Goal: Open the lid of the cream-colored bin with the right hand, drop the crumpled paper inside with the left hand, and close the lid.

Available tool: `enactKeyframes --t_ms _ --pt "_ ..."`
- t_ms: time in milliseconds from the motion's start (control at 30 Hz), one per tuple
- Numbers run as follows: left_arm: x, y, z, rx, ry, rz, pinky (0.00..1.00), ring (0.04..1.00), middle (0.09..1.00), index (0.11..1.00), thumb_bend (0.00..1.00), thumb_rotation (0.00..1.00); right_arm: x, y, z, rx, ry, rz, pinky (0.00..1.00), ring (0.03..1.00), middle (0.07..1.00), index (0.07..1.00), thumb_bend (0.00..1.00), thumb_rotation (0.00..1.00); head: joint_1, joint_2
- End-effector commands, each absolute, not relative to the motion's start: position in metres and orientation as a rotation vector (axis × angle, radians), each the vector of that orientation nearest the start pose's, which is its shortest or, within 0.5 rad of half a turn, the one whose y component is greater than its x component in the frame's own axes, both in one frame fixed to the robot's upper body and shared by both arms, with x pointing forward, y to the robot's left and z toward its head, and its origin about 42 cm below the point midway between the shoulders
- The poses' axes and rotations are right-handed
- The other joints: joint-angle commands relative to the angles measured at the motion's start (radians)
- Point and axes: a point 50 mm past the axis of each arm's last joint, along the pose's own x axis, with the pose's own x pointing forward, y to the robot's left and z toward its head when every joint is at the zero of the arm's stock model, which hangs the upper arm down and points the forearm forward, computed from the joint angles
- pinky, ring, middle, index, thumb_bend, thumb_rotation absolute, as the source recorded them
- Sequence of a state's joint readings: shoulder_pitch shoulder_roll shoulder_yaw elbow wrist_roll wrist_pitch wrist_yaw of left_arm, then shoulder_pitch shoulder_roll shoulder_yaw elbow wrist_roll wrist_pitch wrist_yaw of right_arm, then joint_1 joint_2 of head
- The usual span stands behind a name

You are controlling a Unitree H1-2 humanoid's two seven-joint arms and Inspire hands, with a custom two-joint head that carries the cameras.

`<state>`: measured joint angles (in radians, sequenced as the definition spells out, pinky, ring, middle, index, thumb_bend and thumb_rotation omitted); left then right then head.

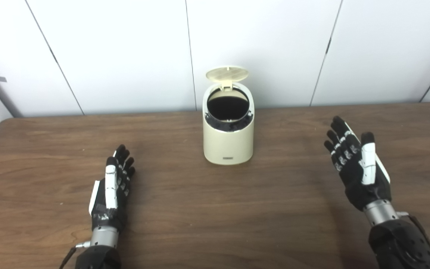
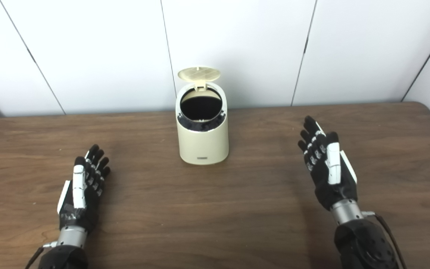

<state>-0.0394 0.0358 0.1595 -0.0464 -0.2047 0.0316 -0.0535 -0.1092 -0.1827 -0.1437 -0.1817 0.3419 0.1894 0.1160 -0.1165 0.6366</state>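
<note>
Right hand (image 1: 358, 170): raised a little above the table, palm turned inward, fingers (image 1: 340, 138) stretched out and apart, thumb alongside. Holds nothing. Well to the right of the bin and nearer the camera.

Left hand (image 1: 112, 192): low over the table, on edge with the thumb side up, fingers (image 1: 125, 164) straight and close together but curled on nothing. Also empty. Sits left of the bin and nearer the front edge than the right hand.

Count: two hands, one bin, one lid. No crumpled paper shows on the table or in either hand; whether it lies inside the bin cannot be told, as the opening is dark.

Bin (image 1: 228, 140): cream-colored, rounded, upright, near the middle of the table toward the back. A small label on its front low down. The top slopes toward the camera, with a dark ring around the round mouth.

Lid (image 1: 227, 74): a cream disc, swung up and standing open on its hinge at the back of the bin's rim.

Table (image 1: 215, 216): dark wood grain, rounded corners, bare between the hands and the bin. Nothing lies across either hand's line to the bin.

Behind: white wall panels (image 1: 125, 52) with thin dark seams.
</note>
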Motion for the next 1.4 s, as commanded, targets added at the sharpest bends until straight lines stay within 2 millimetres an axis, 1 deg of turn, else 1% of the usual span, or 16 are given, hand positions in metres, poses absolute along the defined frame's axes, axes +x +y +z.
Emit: enactKeyframes --t_ms 0,167,333,467,567,633,700,867,933,1133,1233,1300,1367 --pt "0.297 0.260 0.124 -0.152 -0.114 0.077 0.99 0.978 0.993 0.993 0.54 0.99 0.321 -0.280 0.203 0.111 -0.223 0.103 1.00 1.000 0.998 0.942 0.67 0.97 -0.003 0.001" --pt "0.293 0.259 0.120 -0.133 -0.095 0.087 0.99 0.979 0.991 0.990 0.51 1.00 0.332 -0.273 0.220 -0.009 -0.260 0.138 1.00 1.000 1.000 0.944 0.70 0.99 0.002 -0.005" --pt "0.290 0.259 0.117 -0.090 -0.092 0.084 0.97 0.962 0.975 0.990 0.53 1.00 0.343 -0.268 0.235 -0.159 -0.290 0.160 0.99 1.000 0.987 0.942 0.67 1.00 0.015 -0.013" --pt "0.287 0.262 0.114 -0.055 -0.087 0.086 0.96 0.958 0.971 0.985 0.55 1.00 0.356 -0.262 0.246 -0.217 -0.310 0.148 0.98 0.987 0.974 0.924 0.70 0.98 0.021 -0.026" --pt "0.286 0.264 0.112 -0.034 -0.088 0.082 0.97 0.962 0.974 0.985 0.57 1.00 0.364 -0.254 0.256 -0.278 -0.357 0.148 0.98 0.973 0.957 0.905 0.67 0.98 0.017 -0.033" --pt "0.286 0.265 0.110 -0.023 -0.092 0.081 0.97 0.964 0.972 0.984 0.56 1.00 0.369 -0.246 0.264 -0.336 -0.393 0.149 0.96 0.962 0.946 0.894 0.62 1.00 0.014 -0.040" --pt "0.286 0.266 0.108 -0.021 -0.091 0.081 0.97 0.960 0.970 0.978 0.57 1.00 0.372 -0.238 0.272 -0.379 -0.414 0.150 0.93 0.958 0.942 0.894 0.60 1.00 0.013 -0.045" --pt "0.285 0.267 0.105 -0.019 -0.093 0.075 0.98 0.961 0.973 0.979 0.56 1.00 0.382 -0.222 0.287 -0.441 -0.448 0.154 0.91 0.948 0.933 0.890 0.59 1.00 0.013 -0.060" --pt "0.284 0.267 0.103 -0.018 -0.093 0.075 0.98 0.958 0.970 0.979 0.56 1.00 0.386 -0.217 0.292 -0.476 -0.467 0.158 0.91 0.946 0.932 0.893 0.59 1.00 0.015 -0.081" --pt "0.283 0.267 0.098 -0.018 -0.092 0.073 0.99 0.973 0.975 0.990 0.56 1.00 0.400 -0.206 0.301 -0.529 -0.510 0.171 0.86 0.929 0.936 0.903 0.60 1.00 0.024 -0.099" --pt "0.284 0.267 0.096 -0.018 -0.097 0.070 1.00 0.977 0.978 0.991 0.55 1.00 0.407 -0.200 0.305 -0.561 -0.538 0.176 0.85 0.915 0.930 0.907 0.57 1.00 0.025 -0.103" --pt "0.284 0.267 0.094 -0.012 -0.100 0.065 0.99 0.979 0.982 0.996 0.55 1.00 0.411 -0.196 0.307 -0.593 -0.555 0.174 0.84 0.907 0.925 0.906 0.54 1.00 0.027 -0.120" --pt "0.283 0.266 0.093 -0.013 -0.100 0.063 0.99 0.982 0.985 0.999 0.54 1.00 0.414 -0.193 0.310 -0.617 -0.561 0.169 0.86 0.915 0.927 0.907 0.54 1.00 0.027 -0.126"
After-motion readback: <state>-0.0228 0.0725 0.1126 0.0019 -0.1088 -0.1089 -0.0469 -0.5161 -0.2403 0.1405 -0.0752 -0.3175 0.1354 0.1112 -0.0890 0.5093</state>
